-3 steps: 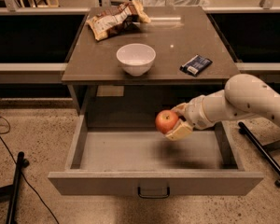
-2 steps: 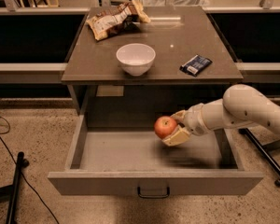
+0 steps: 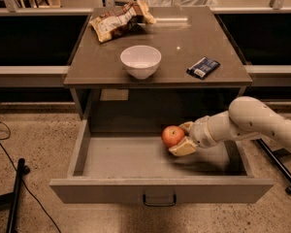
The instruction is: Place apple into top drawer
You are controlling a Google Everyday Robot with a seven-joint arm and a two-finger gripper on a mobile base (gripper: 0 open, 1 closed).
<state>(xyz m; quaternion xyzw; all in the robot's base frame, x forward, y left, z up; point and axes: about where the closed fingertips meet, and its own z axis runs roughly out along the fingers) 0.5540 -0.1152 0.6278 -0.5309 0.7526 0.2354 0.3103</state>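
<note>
The top drawer (image 3: 160, 189) is pulled fully open below the table, its grey front panel with a small dark handle nearest the camera. My gripper (image 3: 179, 139) comes in from the right on a white arm and is opening around the red-orange apple (image 3: 172, 136). It is letting go of the apple low inside the drawer, right of the middle, close above the drawer floor. One cream finger (image 3: 183, 148) shows under the apple, the other (image 3: 186, 126) behind it.
On the table top (image 3: 106, 69) stand a white bowl (image 3: 140, 60), a crumpled chip bag (image 3: 119, 19) at the back left, and a dark snack packet (image 3: 202, 67) at the right. Black stand legs lie on the floor at both sides.
My gripper has carried the apple lower and slightly left, deeper into the open drawer. The drawer and the table objects have not moved.
</note>
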